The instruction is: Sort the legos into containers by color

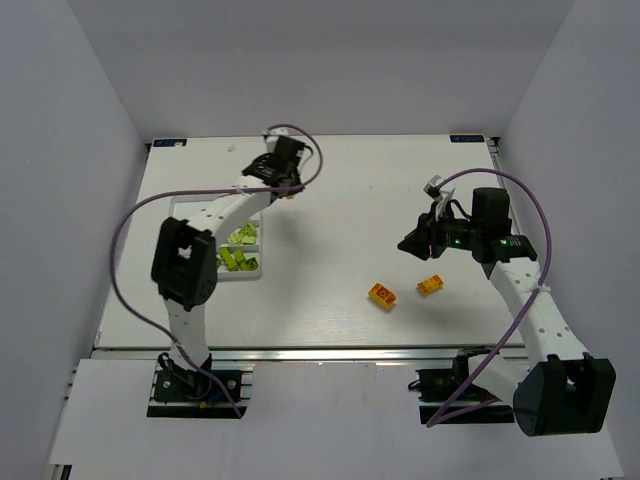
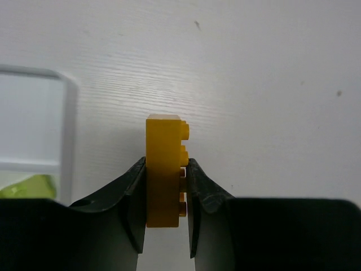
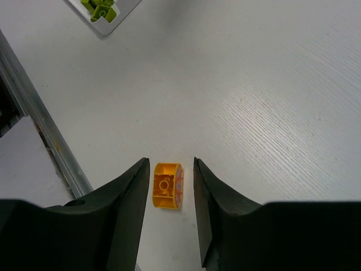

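My left gripper (image 1: 286,186) (image 2: 166,165) is shut on an orange-yellow lego (image 2: 163,169), held edge-on above the bare table just right of the white tray (image 1: 255,272) (image 2: 69,113). The tray's near compartment holds several lime green legos (image 1: 238,250), and one shows in the left wrist view (image 2: 28,186). My right gripper (image 1: 410,243) (image 3: 170,164) is open and empty, raised over the table. An orange-yellow lego with a printed face (image 1: 382,294) (image 3: 167,185) lies on its side and shows between its fingers. A second orange-yellow lego (image 1: 430,284) lies to its right.
The table's front metal rail (image 3: 45,130) runs close to the printed lego. The tray corner with green legos (image 3: 101,8) shows at the top of the right wrist view. White walls enclose the table on three sides.
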Tool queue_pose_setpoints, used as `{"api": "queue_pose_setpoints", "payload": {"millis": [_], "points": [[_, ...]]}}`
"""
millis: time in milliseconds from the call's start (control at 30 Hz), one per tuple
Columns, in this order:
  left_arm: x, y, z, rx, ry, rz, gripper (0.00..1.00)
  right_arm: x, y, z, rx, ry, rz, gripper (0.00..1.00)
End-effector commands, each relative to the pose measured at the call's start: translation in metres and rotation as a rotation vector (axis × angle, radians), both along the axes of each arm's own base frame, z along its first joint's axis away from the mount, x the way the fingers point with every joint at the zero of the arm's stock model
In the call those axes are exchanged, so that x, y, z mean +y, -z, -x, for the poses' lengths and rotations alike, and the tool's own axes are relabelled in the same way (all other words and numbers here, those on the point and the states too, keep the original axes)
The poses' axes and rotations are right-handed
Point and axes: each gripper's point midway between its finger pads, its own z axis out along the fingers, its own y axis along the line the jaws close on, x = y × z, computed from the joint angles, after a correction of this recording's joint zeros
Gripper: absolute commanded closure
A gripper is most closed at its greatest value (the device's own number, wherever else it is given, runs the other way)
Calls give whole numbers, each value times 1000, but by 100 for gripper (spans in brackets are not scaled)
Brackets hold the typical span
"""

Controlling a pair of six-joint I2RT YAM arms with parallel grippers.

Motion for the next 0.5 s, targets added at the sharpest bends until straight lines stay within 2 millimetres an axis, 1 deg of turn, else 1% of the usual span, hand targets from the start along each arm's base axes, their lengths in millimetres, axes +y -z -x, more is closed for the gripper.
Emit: {"api": "queue_pose_setpoints", "payload": {"millis": [0, 67, 100, 133, 167, 200, 233, 267, 333, 367, 400, 433, 467], "points": [[66, -47, -4, -92, -246, 112, 100, 0, 0, -3, -17, -1, -3, 58], [93, -42, 4, -59, -342, 113, 100, 0, 2, -5, -10, 2, -1, 58], [102, -41, 5, -51, -414, 144, 100, -1, 3, -5, -7, 4, 2, 58], [119, -38, 4, -39, -469, 140, 100, -1, 4, -5, -6, 4, 3, 58], [131, -34, 8, -22, -516, 119, 100, -1, 5, -6, -3, 9, 5, 58], [138, -31, 8, -17, -573, 138, 100, -2, 5, -7, -3, 14, 6, 58], [152, -28, 11, -2, -619, 131, 100, -2, 5, -6, 0, 14, 7, 58], [160, -24, 10, -4, -667, 139, 100, -2, 5, -7, -3, 16, 6, 58], [170, -18, 10, 9, -705, 141, 100, -2, 6, -7, 1, 16, 7, 58], [178, -15, 9, 17, -724, 148, 100, -2, 6, -7, -1, 17, 8, 58], [182, -7, 10, 36, -746, 155, 99, -2, 7, -7, 2, 17, 11, 58], [184, -4, 9, 42, -756, 163, 99, -3, 7, -8, -1, 19, 10, 57], [191, 0, 8, 53, -775, 169, 99, -3, 8, -9, 3, 20, 12, 57]]}}
